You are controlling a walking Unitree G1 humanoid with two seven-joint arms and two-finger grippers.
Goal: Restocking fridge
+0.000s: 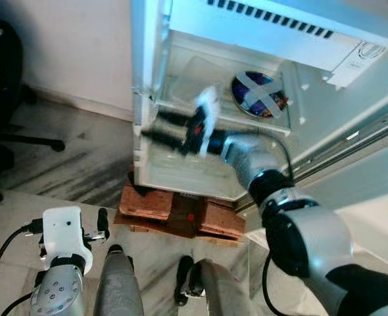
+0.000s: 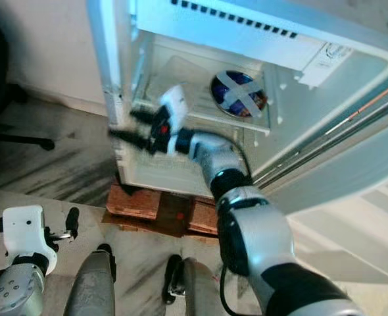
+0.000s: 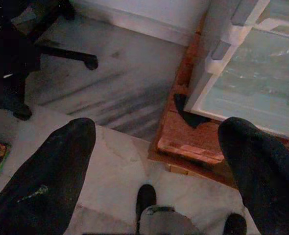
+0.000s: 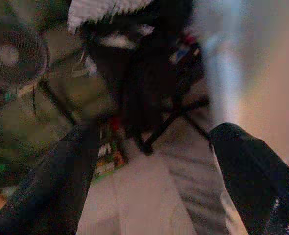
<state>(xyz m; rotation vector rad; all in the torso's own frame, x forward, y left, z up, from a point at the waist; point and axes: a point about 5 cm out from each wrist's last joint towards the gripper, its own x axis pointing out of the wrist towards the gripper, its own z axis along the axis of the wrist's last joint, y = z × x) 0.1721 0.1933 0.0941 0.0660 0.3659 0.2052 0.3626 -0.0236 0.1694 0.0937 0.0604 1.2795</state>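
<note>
Left eye view: the open fridge (image 1: 200, 59) was seen standing on a wooden pallet (image 1: 174, 214), with a round foil-taped dish (image 1: 258, 94) resting on its glass shelf (image 1: 181, 79). The right gripper (image 1: 156, 128) was held at the fridge's front opening, blurred, its two black fingers pointing toward the robot's left, away from the dish. Nothing was seen between the fingers. The dish lay behind and to the right of the gripper, so the right arm was judged much the nearer to it. The left gripper (image 1: 102, 224) was held low over the floor, well apart from the fridge.

Right eye view: the same arrangement was shown; the dish (image 2: 239, 93) sat deep on the shelf, and the right gripper (image 2: 127, 126) was poised just at the fridge's left wall edge, with its long fingers lying roughly level.

Left wrist view: the left gripper's fingers (image 3: 56, 171) were spread wide apart, and nothing was gripped; pallet and fridge base lay beyond them.

Right wrist view: the right gripper's fingers (image 4: 61, 181) were parted widely and held nothing. A dark office chair (image 4: 144, 63) and the floor were faced, which suggested that a turn back toward the shelf would be needed before any reach for the dish.
</note>
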